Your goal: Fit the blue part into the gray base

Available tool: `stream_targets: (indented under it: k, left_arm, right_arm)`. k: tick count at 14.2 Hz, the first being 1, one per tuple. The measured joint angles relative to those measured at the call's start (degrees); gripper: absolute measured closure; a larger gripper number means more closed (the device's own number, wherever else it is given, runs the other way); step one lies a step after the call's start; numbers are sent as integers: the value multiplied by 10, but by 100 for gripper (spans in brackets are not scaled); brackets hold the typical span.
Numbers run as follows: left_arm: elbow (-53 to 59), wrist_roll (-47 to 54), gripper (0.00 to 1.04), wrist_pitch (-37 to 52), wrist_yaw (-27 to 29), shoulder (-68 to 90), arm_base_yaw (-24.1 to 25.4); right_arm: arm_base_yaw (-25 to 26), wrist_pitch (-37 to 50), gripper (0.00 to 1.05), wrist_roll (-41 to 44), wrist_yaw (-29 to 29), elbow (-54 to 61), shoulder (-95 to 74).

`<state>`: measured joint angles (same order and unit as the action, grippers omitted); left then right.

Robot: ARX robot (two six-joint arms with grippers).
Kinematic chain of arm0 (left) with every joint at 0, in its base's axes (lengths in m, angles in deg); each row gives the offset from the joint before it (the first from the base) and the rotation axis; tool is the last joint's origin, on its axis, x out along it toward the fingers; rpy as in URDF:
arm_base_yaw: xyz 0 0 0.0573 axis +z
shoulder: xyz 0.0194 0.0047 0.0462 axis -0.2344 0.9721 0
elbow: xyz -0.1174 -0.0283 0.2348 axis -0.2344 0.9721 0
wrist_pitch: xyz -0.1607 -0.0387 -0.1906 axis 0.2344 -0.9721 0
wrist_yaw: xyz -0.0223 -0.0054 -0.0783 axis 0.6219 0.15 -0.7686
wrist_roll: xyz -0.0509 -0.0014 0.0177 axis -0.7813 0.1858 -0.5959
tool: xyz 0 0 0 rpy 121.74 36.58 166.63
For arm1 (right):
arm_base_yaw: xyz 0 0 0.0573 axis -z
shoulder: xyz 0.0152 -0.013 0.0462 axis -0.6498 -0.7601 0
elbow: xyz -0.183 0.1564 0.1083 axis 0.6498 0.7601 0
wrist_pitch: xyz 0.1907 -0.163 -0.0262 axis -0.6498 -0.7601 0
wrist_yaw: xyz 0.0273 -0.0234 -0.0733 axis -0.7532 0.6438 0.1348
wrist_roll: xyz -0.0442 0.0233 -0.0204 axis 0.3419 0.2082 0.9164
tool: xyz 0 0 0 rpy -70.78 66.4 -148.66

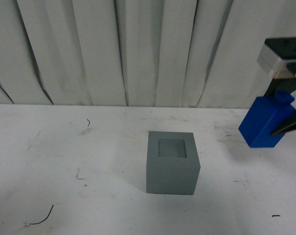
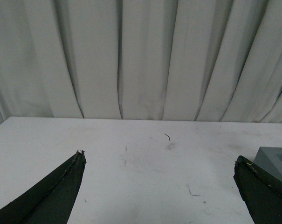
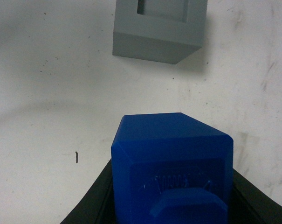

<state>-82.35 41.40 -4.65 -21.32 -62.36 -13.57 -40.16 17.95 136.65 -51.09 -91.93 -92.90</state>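
The right end effector [image 1: 284,110] is clamped on the bright blue matte rectangular block [image 1: 263,123], its black fingers pressed to opposite sides near the small square knob [image 1: 284,97] on the block's top. The block hangs tilted below the fingers and appears to be clear of the tabletop, though the front view does not show the gap plainly. So the pick-up looks done and the carry is not.

The plain matte gray cube [image 1: 171,169] stands well apart from this end effector, off to its left and lower. In the right wrist view it lies out ahead of the fingers. The square recess [image 1: 172,148] in its top face is empty and faces up. By my reading, what is left is the larger half. The block has to be brought over the recess, straightened and squared to it, then lowered in and let go.

The left end effector [image 2: 159,161] has its fingers spread wide apart with nothing between them. A corner of the gray cube shows just beyond its right finger.

The white tabletop [image 1: 64,161] is scuffed with faint dark marks, and a thin dark curl of thread [image 1: 42,218] lies far to the left of the right end effector. Behind it all hangs a pale pleated curtain [image 1: 138,49] that closes off the room.
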Motion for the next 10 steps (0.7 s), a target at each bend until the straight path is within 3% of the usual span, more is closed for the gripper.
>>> stream_targets:
  k: [2, 7, 10]
  left_arm:
    - [0, 0, 7, 0, 0, 0, 0]
    - [0, 0, 7, 0, 0, 0, 0]
    - [0, 0, 7, 0, 0, 0, 0]
  right_arm:
    - [-23, -36, 58, 3, -5, -32, 3]
    - [-83, -16, 58, -37, -10, -29, -6]
    - [-135, 40, 58, -142, -4, -25, -49]
